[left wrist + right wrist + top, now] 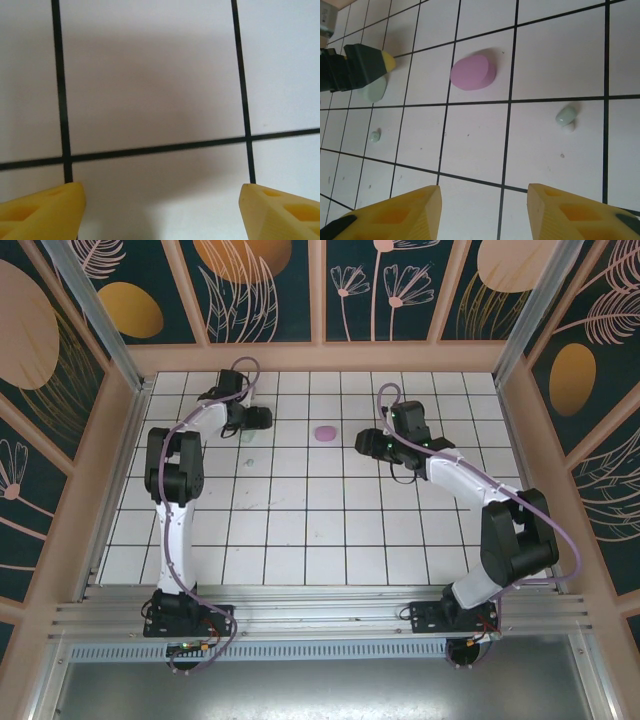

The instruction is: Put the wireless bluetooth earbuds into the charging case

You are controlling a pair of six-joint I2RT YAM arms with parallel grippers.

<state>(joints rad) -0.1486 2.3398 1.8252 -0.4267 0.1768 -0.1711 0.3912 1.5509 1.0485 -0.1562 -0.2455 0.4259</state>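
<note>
Earbud (566, 115), mint, ahead of open empty right hand (484, 190); left hand (161, 187) open too.

Both arms are white tubes with fat black joints. The left arm (172, 540) stands at 7 o'clock in the top view, the right arm (455, 472) at 5 o'clock. A thin purple cable (381, 400) runs along each. Each base (185, 612) is black. The fingers (40, 212) are yellow wedges with sunken holes.

Pale green case (374, 91): top edge hidden behind left gripper (381, 67), shape unclear. Small green earbud (375, 135): too tiny for detail. Right gripper (485, 210): fingers cut off at bottom edge.
</note>
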